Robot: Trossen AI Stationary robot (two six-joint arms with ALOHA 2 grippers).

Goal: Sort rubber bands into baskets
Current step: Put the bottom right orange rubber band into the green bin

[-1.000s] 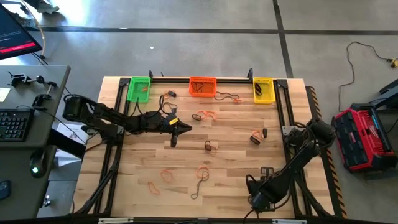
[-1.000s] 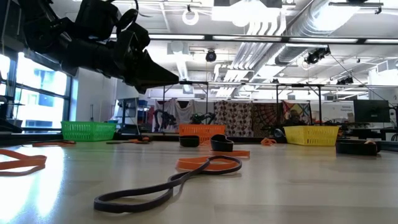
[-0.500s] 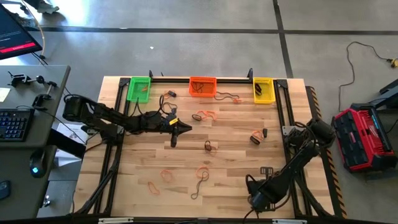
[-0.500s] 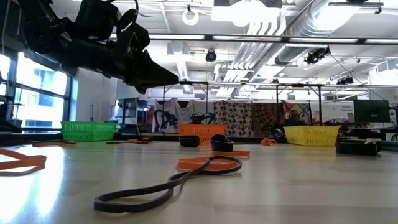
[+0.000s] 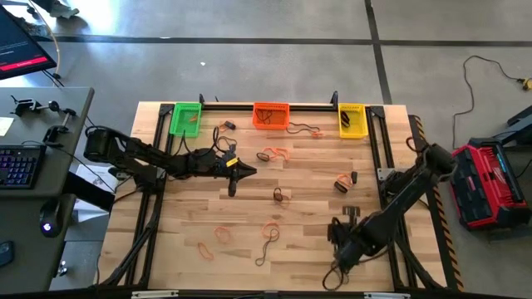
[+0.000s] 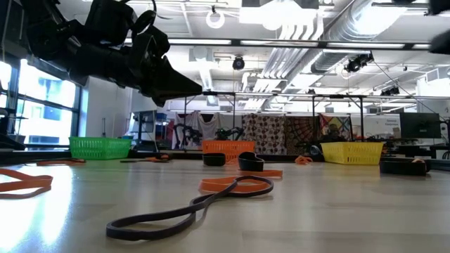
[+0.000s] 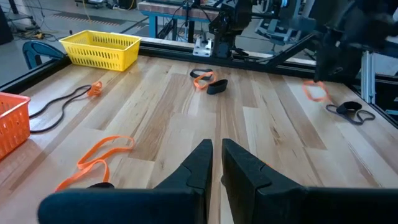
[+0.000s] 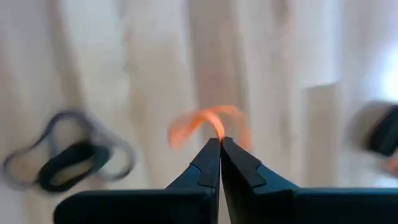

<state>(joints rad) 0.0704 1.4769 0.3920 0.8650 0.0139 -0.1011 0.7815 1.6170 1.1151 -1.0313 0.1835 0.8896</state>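
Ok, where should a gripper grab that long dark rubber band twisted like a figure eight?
Pinch the dark band at its narrow waist, where both strands nearly meet, coming straight down: it lies flat on the table, leaving nothing to grab sideways.

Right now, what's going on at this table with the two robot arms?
The robot is sorting rubber bands into the green basket, orange basket and yellow basket along the far edge. The right gripper is shut on an orange rubber band, lifted near the table's front right. The left gripper hangs over the table's middle left, holding nothing. More bands lie scattered on the wood table.
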